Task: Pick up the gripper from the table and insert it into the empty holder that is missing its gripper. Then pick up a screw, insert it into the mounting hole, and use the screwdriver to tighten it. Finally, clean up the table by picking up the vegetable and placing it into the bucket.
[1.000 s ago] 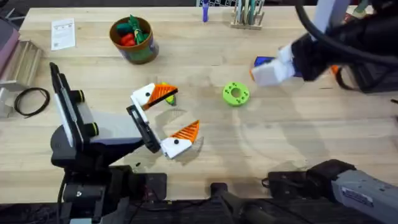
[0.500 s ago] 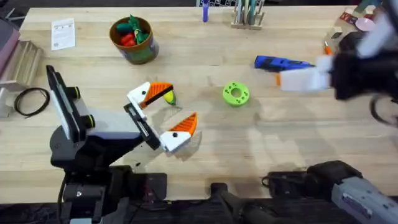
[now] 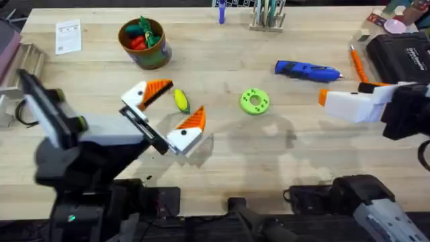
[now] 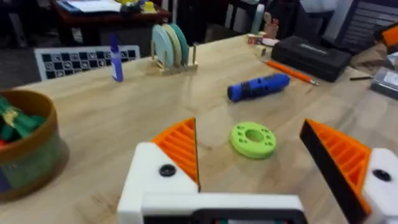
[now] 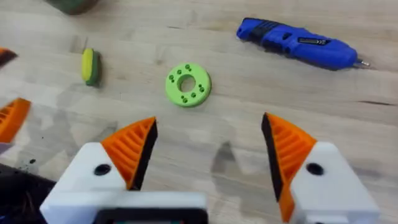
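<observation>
Wood-grained table (image 3: 222,161) spreads wide, with bare room through its middle and near edge, so either arm can travel there freely. Largest on it is the left arm, its left gripper (image 3: 163,114) spread wide and empty; both white fingers carry orange tips, so the holder (image 3: 183,138) appears already fitted. The yellow vegetable (image 3: 181,100) lies on the wood between those two fingers, untouched, which looks like a lineup for a grasp. Out at the table's right side the right gripper (image 5: 208,152) hovers released as well, holding nothing, apparently parked clear of the left arm's work. Behind the left gripper, the bucket (image 3: 144,44) stands upright near the far edge, already holding red and green toys; the stretch of table between it and the corn is open. The blue screwdriver (image 3: 306,69) lies flat on the far right, well apart from both grippers, seemingly set down as finished. A green disc (image 3: 255,101) rests flat between corn and screwdriver, touching neither.
</observation>
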